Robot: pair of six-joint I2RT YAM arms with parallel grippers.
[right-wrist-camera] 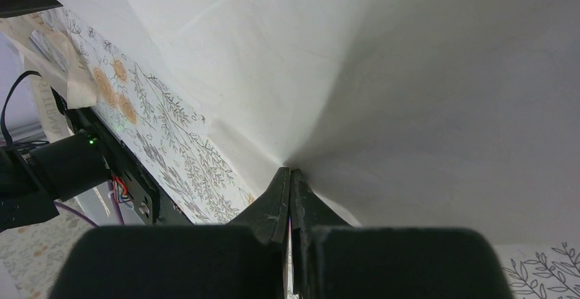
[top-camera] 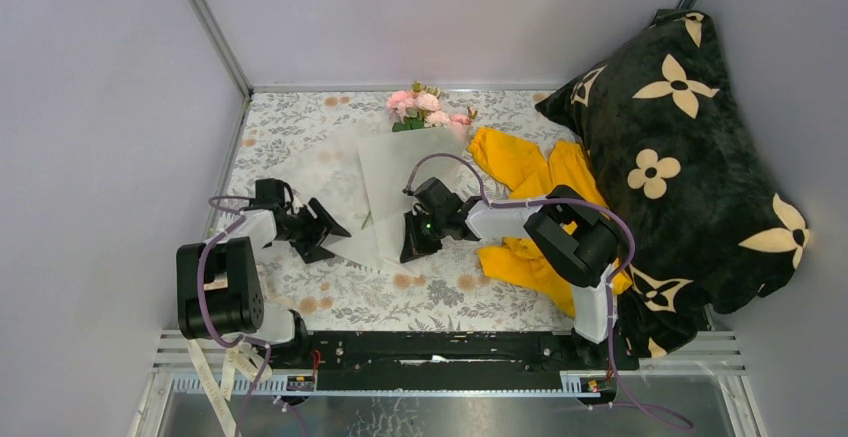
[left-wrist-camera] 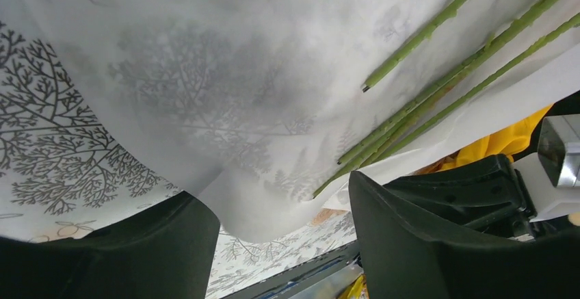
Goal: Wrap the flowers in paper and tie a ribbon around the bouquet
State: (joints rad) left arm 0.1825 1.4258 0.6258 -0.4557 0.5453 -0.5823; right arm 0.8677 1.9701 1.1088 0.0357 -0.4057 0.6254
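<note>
At the far end of the paper [top-camera: 400, 172], the flowers [top-camera: 428, 107] poke out, pale pink blooms and green leaves resting on the printed tablecloth [top-camera: 430, 292]. Their thin green stems [left-wrist-camera: 417, 102] lie bare on top of the sheet in your left wrist view. The paper, frosted white and creased, lies spread under the stems, its near part folded into angled flaps that point toward the arm bases.

Your right gripper [top-camera: 410, 250] sits at the paper's near right edge with its jaws pressed together, pinching a fold of the sheet. The right wrist view shows the paper drawn into a peak right at the fingertips.

Your left gripper [top-camera: 330, 237] hovers at the paper's near left edge with its jaws spread wide. A loose corner of the sheet sags into the gap between its two fingers [left-wrist-camera: 171, 244], and neither pad closes on it. Whether the corner brushes a finger, you cannot tell.

Just to the right of the paper, a yellow garment [top-camera: 520, 172] lies crumpled, close beside the sheet's right edge near the blooms. Beyond it, a black pillow [top-camera: 690, 157] with cream flower shapes fills the right side. Purple cables [top-camera: 560, 202] loop from the right arm over the garment.
</note>
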